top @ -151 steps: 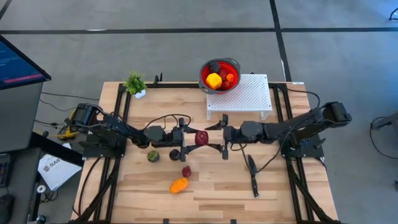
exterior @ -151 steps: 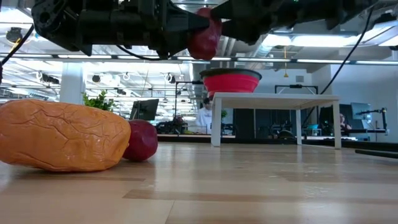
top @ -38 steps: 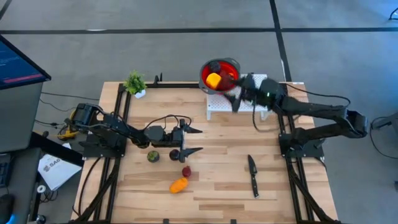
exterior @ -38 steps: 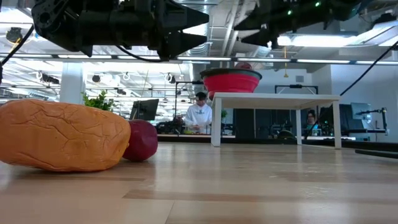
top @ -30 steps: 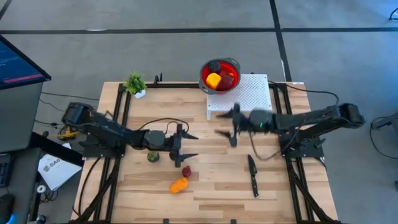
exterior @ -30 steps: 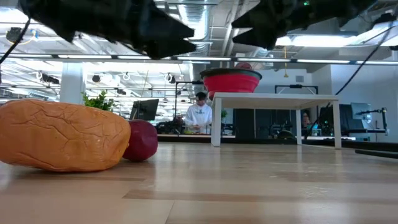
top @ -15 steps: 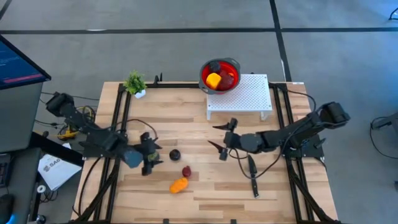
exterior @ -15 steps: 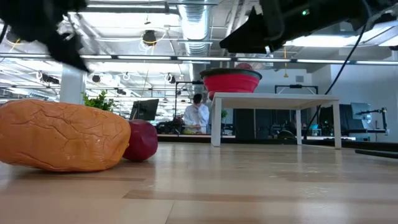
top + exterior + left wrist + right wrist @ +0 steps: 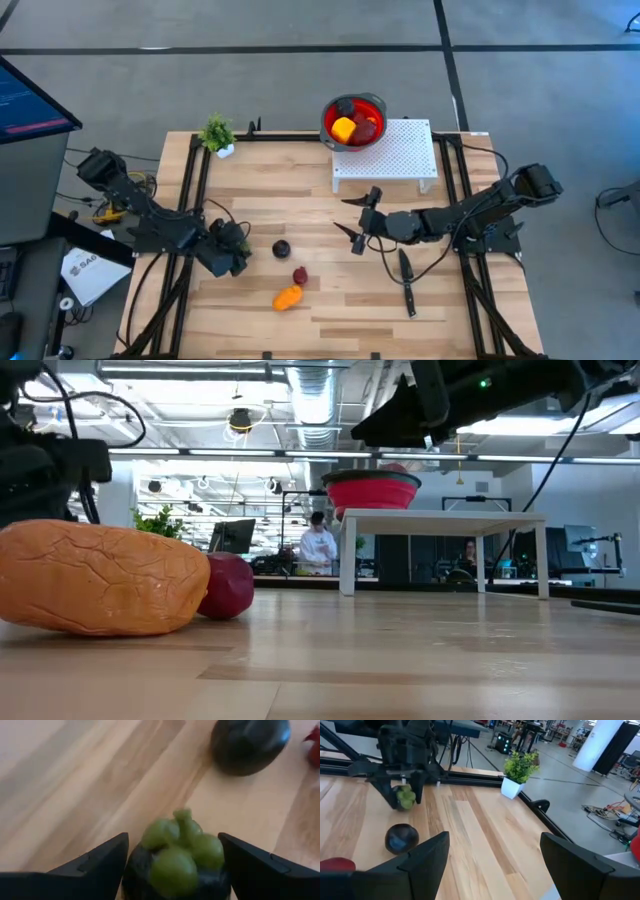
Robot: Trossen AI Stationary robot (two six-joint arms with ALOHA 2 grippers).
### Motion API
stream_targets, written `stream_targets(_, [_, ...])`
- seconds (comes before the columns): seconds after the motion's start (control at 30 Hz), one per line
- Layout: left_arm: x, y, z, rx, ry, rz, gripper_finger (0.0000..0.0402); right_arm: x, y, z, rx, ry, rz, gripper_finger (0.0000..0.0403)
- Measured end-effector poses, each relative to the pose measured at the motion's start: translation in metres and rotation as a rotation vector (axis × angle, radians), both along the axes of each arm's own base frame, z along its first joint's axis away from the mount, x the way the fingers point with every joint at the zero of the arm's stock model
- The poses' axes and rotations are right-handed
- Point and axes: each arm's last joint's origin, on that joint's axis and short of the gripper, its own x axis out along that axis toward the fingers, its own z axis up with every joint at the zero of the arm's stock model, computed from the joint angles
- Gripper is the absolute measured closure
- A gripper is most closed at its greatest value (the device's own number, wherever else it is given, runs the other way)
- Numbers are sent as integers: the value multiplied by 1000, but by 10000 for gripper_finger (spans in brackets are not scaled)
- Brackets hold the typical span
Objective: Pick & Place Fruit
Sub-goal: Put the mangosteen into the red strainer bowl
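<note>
A dark fruit with a green top (image 9: 175, 855) sits on the wood, and my left gripper (image 9: 238, 252) points down over it, open, one finger on each side; I cannot tell whether they touch it. In the right wrist view this fruit (image 9: 405, 797) shows between those fingers. A purple-black fruit (image 9: 281, 247), a dark red one (image 9: 299, 275) and an orange one (image 9: 287, 297) lie near it. My right gripper (image 9: 346, 217) hangs open above the table's middle. The red bowl (image 9: 325, 115) holds a yellow fruit (image 9: 343, 129) and others.
The bowl stands on the far left corner of a white perforated stand (image 9: 400, 150) at the table's far side. A black-handled knife (image 9: 406, 282) lies near the right arm. A small potted plant (image 9: 217, 134) stands at the far left corner. Bare wood lies along the near edge.
My left gripper has swung from the table's middle toward the left edge, tipped to point down and come over the green-topped fruit, still open. My right gripper is back close to where it was, now open. The dark red fruit that was between my grippers is now in the bowl.
</note>
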Motion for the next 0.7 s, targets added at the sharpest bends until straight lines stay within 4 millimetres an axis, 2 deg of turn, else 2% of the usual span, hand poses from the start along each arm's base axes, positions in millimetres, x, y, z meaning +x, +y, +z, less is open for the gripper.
stream_targets(0.2, [0, 0, -12, -19, -28, -6, 115, 0, 0, 1, 2, -8, 0, 97])
stream_targets(0.4, [7, -5, -12, -28, -80, -29, 166, 0, 0, 2, 5, -21, 0, 97])
stream_targets(0.57, [27, -9, 6, 67, -340, -60, 170, 0, 0, 2, 5, -19, 0, 97])
stream_targets(0.7, [51, -4, 34, 145, -585, -145, 150, 0, 3, 2, -3, -12, 39, 97])
